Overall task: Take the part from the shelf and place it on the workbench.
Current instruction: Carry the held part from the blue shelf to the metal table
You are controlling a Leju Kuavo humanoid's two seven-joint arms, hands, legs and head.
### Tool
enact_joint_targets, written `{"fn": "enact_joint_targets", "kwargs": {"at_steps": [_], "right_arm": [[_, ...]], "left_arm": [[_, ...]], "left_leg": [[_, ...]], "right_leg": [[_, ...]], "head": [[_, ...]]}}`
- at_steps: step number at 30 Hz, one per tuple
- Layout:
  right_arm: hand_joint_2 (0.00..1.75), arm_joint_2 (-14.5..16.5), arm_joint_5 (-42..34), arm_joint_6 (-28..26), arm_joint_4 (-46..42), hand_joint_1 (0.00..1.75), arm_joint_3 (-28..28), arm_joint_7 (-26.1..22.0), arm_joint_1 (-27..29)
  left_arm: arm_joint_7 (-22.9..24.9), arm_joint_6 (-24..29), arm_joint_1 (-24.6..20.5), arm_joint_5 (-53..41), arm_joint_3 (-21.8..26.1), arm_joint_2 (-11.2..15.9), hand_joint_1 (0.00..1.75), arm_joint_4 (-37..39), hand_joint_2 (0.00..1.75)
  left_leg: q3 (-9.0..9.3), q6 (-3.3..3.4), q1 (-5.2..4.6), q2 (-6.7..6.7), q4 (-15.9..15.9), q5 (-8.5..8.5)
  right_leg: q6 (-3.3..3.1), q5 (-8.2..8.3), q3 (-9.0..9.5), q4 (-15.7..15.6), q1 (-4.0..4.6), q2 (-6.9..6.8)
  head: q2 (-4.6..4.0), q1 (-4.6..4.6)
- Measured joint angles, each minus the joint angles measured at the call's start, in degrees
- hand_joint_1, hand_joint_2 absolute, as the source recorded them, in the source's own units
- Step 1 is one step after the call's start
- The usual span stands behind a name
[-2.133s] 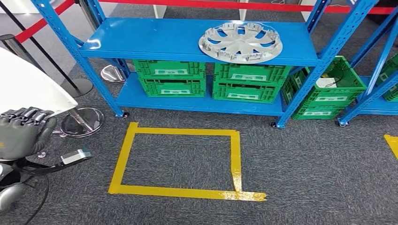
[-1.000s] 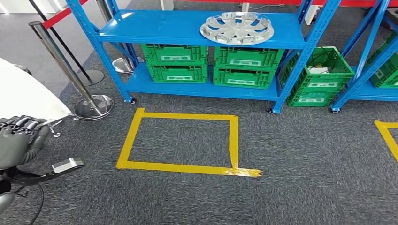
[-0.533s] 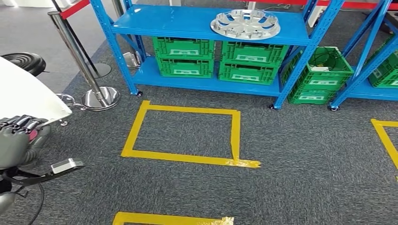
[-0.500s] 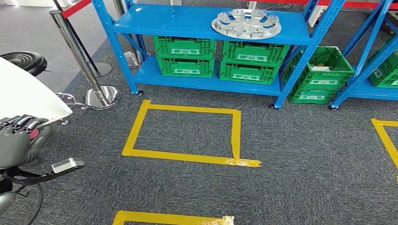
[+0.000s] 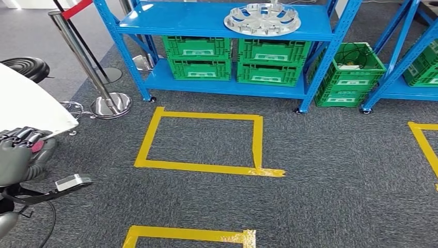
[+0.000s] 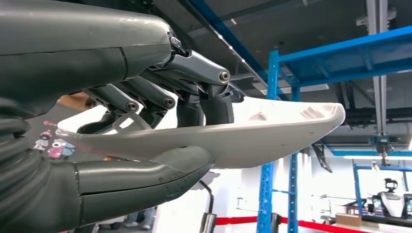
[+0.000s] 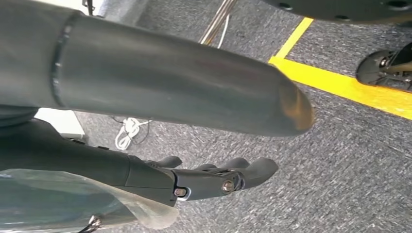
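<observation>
I am clamping my left robot hand [image 6: 145, 126] on the white part [image 6: 252, 133], with the thumb lying under it and the darker fingers [image 6: 204, 104] pressing from the other side. From the head view the part [image 5: 28, 106] is sitting at my left edge above that robot hand [image 5: 18, 155]. My right robot hand [image 7: 214, 179] is hanging over the grey carpet [image 7: 350, 170], holding nothing (fingers lying straight and close together). Ahead, a silver wheel cover [image 5: 262, 18] is lying on the blue shelf [image 5: 181, 23], above green crates [image 5: 235, 59].
</observation>
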Motion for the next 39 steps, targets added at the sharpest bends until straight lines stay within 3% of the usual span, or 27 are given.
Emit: {"fn": "enact_joint_targets", "kwargs": {"at_steps": [2,3,4,7,9,12,21,26,28,30,32,33,34,36,37,39], "right_arm": [[0.00,0.1,0.5,0.4,0.4,0.00,0.0,-0.2,0.0],[0.00,0.1,0.7,0.7,0.6,0.00,0.0,-0.3,0.0],[0.00,0.1,1.0,1.0,0.8,0.00,0.0,-0.6,0.0],[0.00,0.2,2.0,1.9,1.2,0.00,0.0,-1.4,-0.1],[0.00,0.3,2.6,2.2,1.5,0.00,0.0,-1.6,-0.2],[0.00,0.3,3.7,2.3,1.9,0.00,0.0,-1.6,-0.4],[0.00,1.0,6.0,2.9,2.9,0.00,0.0,-0.8,-0.6],[0.00,1.2,6.3,3.0,3.2,0.00,0.0,-0.8,-0.7],[0.00,1.2,6.5,3.0,3.3,0.00,0.0,-0.8,-0.7],[0.00,1.2,6.7,3.2,3.4,0.00,0.0,-0.7,-0.7],[0.00,1.2,7.1,3.7,3.6,0.00,0.0,-0.8,-0.7],[0.00,1.3,7.4,4.0,3.7,0.00,0.0,-0.9,-0.6],[0.00,1.3,7.6,4.3,3.8,0.00,0.0,-1.0,-0.6],[0.00,1.3,8.2,4.5,4.0,0.00,0.0,-1.1,-0.7],[0.00,1.3,8.4,4.6,4.1,0.00,0.0,-1.1,-0.7],[0.00,1.4,8.9,4.8,4.3,0.00,0.0,-1.1,-0.7]], "left_arm": [[-0.2,0.0,0.1,0.3,0.0,-0.2,1.75,0.0,1.75],[-0.3,0.0,0.2,0.3,0.0,-0.3,1.75,0.0,1.75],[-0.4,0.0,0.2,0.3,0.0,-0.4,1.75,0.0,1.75],[-0.6,0.1,0.2,0.4,0.1,-0.4,1.75,0.0,1.75],[-0.6,0.1,0.1,0.4,0.3,-0.4,1.75,0.0,1.75],[-0.7,0.2,0.2,0.5,0.4,-0.4,1.75,0.0,1.75],[-0.7,0.1,0.2,0.3,0.5,-0.4,1.75,0.0,1.75],[-0.8,0.1,0.2,0.2,0.7,-0.3,1.75,0.0,1.75],[-0.8,0.1,0.1,0.2,0.8,-0.3,1.75,-0.1,1.75],[-0.8,0.1,0.0,0.2,0.9,-0.3,1.75,-0.1,1.75],[-0.8,0.1,0.0,0.1,0.8,-0.4,1.75,-0.2,1.75],[-0.8,0.1,0.0,0.1,0.8,-0.4,1.75,-0.2,1.75],[-0.8,0.1,0.0,0.1,0.8,-0.4,1.75,-0.2,1.75],[-0.9,0.1,-0.2,0.1,0.8,-0.4,1.75,-0.2,1.75],[-0.9,0.1,-0.4,0.1,0.8,-0.4,1.75,-0.2,1.75],[-0.9,0.1,-0.7,0.1,0.8,-0.4,1.75,-0.2,1.75]], "left_leg": [[-2.54,-0.27,0.19,0.00,6.5,-2.61],[-2.62,-0.28,0.24,0.00,7.2,-2.34],[-1.61,-0.21,0.26,0.01,5.6,-1.00],[4.15,0.39,0.10,0.07,-5.6,4.04],[5.40,0.57,-0.03,0.10,-9.1,4.62],[5.02,0.62,-0.20,0.02,-9.4,4.78],[4.20,1.65,-0.80,0.01,-8.8,5.16],[3.93,2.62,-0.73,-0.18,-9.2,5.89],[3.92,3.16,-0.39,-0.51,-9.9,6.64],[3.47,3.36,-0.29,-1.04,-10.0,7.10],[3.01,3.21,-0.25,-1.80,-9.9,7.37],[2.88,3.09,-0.19,-2.26,-9.8,7.46],[2.81,2.91,-0.10,-2.76,-9.7,7.51],[2.60,2.33,0.03,-3.81,-9.3,7.43],[2.34,1.92,0.08,-4.38,-9.1,7.44],[1.66,1.00,0.27,-5.56,-8.8,7.74]], "right_leg": [[-0.16,0.27,-0.51,0.1,0.17,-0.09],[-0.16,0.39,-0.72,0.2,0.22,-0.12],[-0.14,0.47,-0.86,0.3,0.26,-0.13],[0.10,0.64,-1.15,0.6,0.42,-0.11],[0.25,0.74,-1.80,1.0,0.65,-0.11],[0.26,1.05,-2.35,1.1,0.61,-0.21],[1.76,2.07,-2.70,0.7,-0.03,-0.19],[2.52,2.24,-2.96,0.7,-0.13,-0.37],[2.83,-0.03,-4.34,3.3,-0.18,-0.14],[3.05,-4.23,-7.34,10.3,-0.35,0.08],[3.19,-6.35,-9.55,16.2,-0.46,0.10],[3.23,-5.83,-9.22,16.3,-0.50,0.15],[3.25,-4.39,-7.74,14.0,-0.59,0.37],[3.33,-1.49,-3.13,6.1,-0.97,2.46],[3.26,-0.82,-1.34,3.0,-1.12,3.61],[2.82,-1.01,-0.09,1.1,-1.04,4.55]], "head": [[0.00,0.02],[0.00,0.03],[0.00,0.03],[0.00,0.04],[0.00,0.08],[0.00,0.13],[0.00,0.09],[0.00,0.09],[0.00,0.19],[0.00,0.25],[0.00,0.24],[0.00,0.25],[0.00,0.24],[0.00,0.26],[0.00,0.21],[0.00,0.20]]}}
